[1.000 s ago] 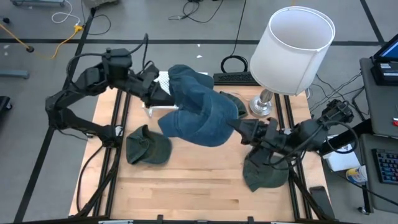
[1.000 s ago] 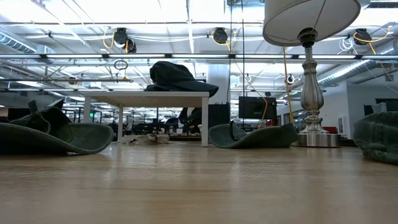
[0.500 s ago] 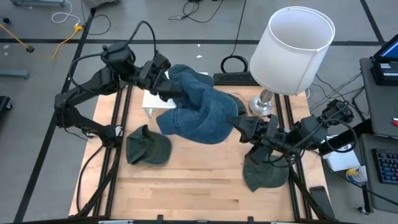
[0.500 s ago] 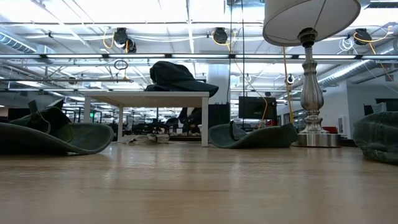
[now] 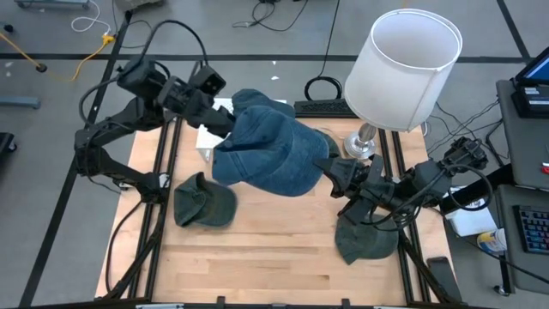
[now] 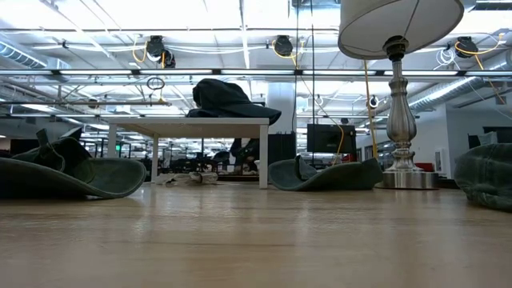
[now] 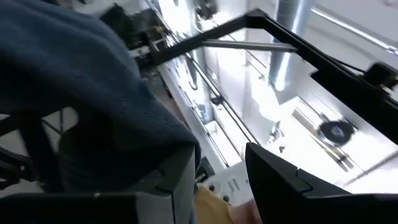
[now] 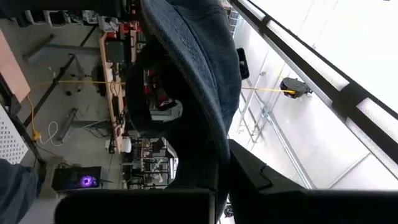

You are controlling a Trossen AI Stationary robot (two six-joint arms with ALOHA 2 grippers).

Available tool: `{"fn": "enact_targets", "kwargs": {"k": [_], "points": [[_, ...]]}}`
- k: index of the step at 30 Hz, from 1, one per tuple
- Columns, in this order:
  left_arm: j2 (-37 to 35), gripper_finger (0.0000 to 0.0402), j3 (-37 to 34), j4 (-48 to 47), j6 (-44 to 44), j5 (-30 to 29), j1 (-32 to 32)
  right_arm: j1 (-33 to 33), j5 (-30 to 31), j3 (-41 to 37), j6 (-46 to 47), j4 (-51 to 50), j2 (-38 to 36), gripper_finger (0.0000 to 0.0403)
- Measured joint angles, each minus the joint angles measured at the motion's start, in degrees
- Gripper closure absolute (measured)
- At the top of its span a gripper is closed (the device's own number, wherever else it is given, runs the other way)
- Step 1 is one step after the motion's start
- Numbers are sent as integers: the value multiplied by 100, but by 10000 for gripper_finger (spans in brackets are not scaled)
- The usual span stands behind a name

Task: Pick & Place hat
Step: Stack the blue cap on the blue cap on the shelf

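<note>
Pincers (image 5: 225, 123) (image 5: 330, 176) apparently share denim hat (image 5: 268, 159), unseen low.

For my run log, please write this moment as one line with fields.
phase: blue hat held aloft | right gripper: shut on brim | left gripper: at opposite edge | green hats on table: three

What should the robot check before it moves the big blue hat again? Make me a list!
1. Right end effector shut on the blue hat: ok; its wrist view shows denim pinched.
2. Left end effector gripping the hat: cannot tell.
3. Hat lifted off the table: ok; absent from the low view.
4. Lamp close beside the hat: not ok.
5. Green hats lie on the table below: ok, apart.
</note>
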Motion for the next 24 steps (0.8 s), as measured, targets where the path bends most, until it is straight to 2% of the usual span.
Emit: {"fn": "enact_targets", "kwargs": {"k": [5, 12, 17, 21, 24], "points": [[3, 260, 0, 254, -149, 164, 0, 0, 0, -2, -9, 143, 0, 397], [-2, 253, 0, 235, -325, 591, -42, -2, -15, -2, -126, 1033, 0, 397], [-2, 263, 0, -97, -350, 551, -39, -3, -332, -2, -286, 1396, -9, 397], [0, 273, 0, -543, 35, 261, -6, 50, -321, -7, -305, 1490, -7, 397], [5, 275, 0, -781, 234, 67, 97, 118, -324, -11, -304, 2003, 2, 397]]}}
